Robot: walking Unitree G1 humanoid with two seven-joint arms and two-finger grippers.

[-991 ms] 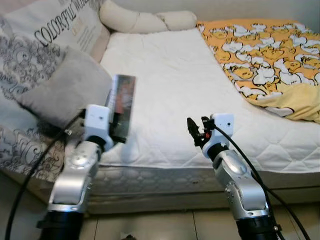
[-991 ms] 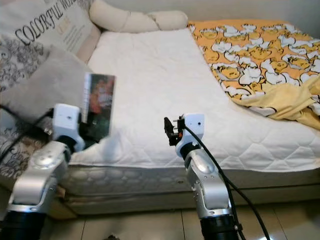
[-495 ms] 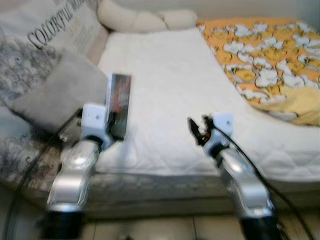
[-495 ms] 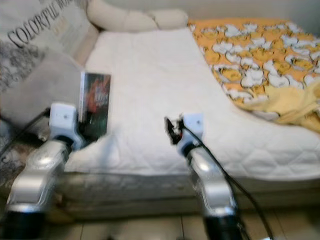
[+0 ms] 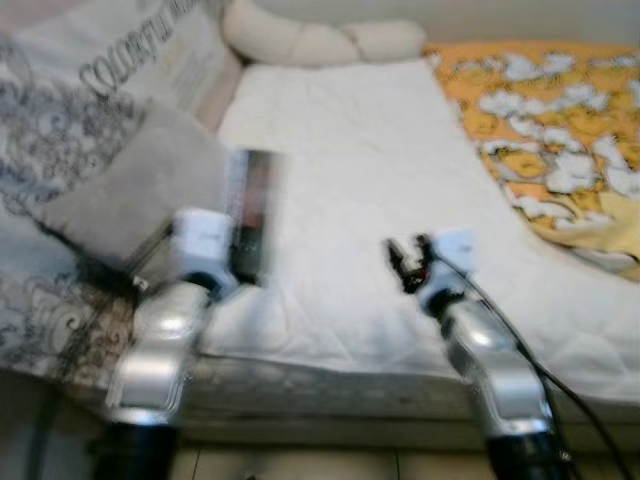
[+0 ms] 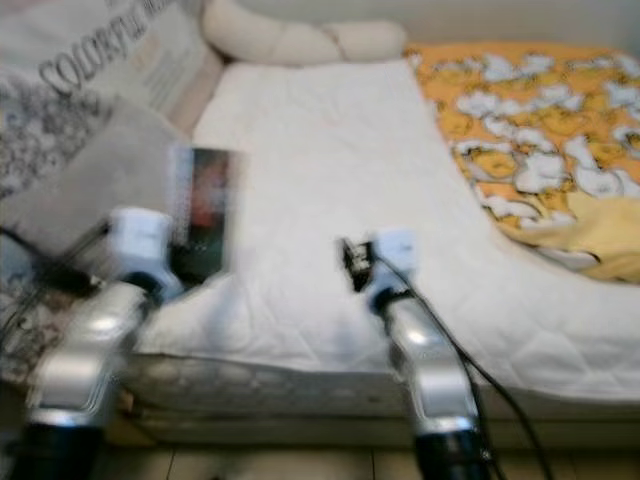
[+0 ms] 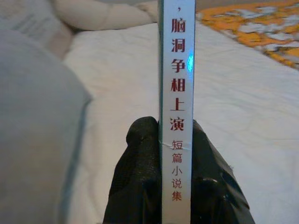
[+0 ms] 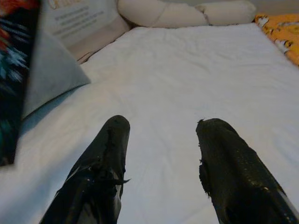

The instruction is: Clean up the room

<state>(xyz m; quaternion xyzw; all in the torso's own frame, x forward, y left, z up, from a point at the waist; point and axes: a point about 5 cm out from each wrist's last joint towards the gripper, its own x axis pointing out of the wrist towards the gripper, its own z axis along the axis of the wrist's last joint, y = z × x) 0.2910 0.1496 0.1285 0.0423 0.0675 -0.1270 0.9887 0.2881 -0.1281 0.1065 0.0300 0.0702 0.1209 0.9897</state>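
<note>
I have a book [image 7: 176, 112] held upright in the left gripper [image 7: 175, 186], its fingers [image 7: 140, 172] clamped on the lower part of the spine, one on each cover face. In the head views the book [image 5: 252, 215] stands above the left edge of the bed [image 5: 350, 200], just beside a grey cushion [image 5: 140, 185] and clear of the mattress surface. I judge the book to be a thin paperback: light, stiff along the spine, flexible across the covers, with a glossy wrapper that may be slippery against the rubber pads. The present hold low on the spine is narrow, so the upper part is unsupported and could swing or pivot if I move the arm fast; a hold nearer the middle of the spine, or flat across both covers, would be more secure. The book is not fragile, but corners and cover can crease if pressed into the bed or another object. The right gripper [image 8: 161, 154] hovers over the white mattress with its fingers [image 8: 105, 158] apart and nothing between them. No box, basket, shelf or other container can be made out, so I cannot name a place to put the book yet. A printed pillow [image 5: 150, 60] and a cream bolster [image 5: 320, 40] lie at the head of the bed, and an orange patterned blanket [image 5: 540, 130] covers its right side. The head views are blurred.
</note>
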